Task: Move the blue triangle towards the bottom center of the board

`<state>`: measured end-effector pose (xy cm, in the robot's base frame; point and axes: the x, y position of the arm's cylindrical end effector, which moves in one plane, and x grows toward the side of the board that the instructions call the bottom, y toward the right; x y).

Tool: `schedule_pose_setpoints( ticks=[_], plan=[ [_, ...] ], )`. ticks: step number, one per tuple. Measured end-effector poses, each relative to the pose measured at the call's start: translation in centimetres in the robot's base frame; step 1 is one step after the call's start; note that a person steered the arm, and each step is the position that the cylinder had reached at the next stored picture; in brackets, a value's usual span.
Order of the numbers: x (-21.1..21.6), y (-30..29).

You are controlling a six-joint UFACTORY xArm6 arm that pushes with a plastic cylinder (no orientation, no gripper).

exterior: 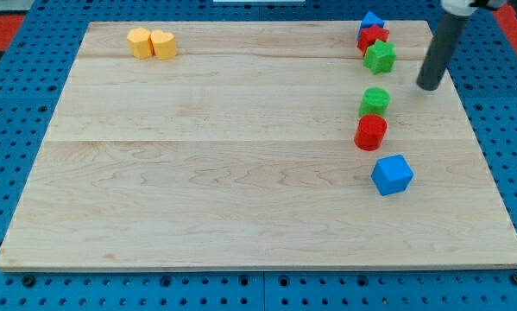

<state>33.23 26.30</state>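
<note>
The blue triangle [372,20] sits at the board's top right edge, touching a red star-shaped block [373,38] just below it. A green star-shaped block [380,57] touches the red one from below. My tip [429,86] is right of the green star, below and right of the blue triangle, apart from all blocks. The rod rises to the view's top right.
A green cylinder [374,101] and a red cylinder [370,132] stand touching at the right middle. A blue cube [391,174] lies below them. Two yellow blocks [140,41] [164,44] sit touching at the top left. The wooden board [223,173] lies on a blue pegboard.
</note>
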Motion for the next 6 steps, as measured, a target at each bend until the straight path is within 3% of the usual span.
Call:
schedule_pose_setpoints(
  ticks=[3,4,6],
  plan=[
    [-14.1,-1.2],
    [-14.1,-1.4],
    [-14.1,-9.8]
  ],
)
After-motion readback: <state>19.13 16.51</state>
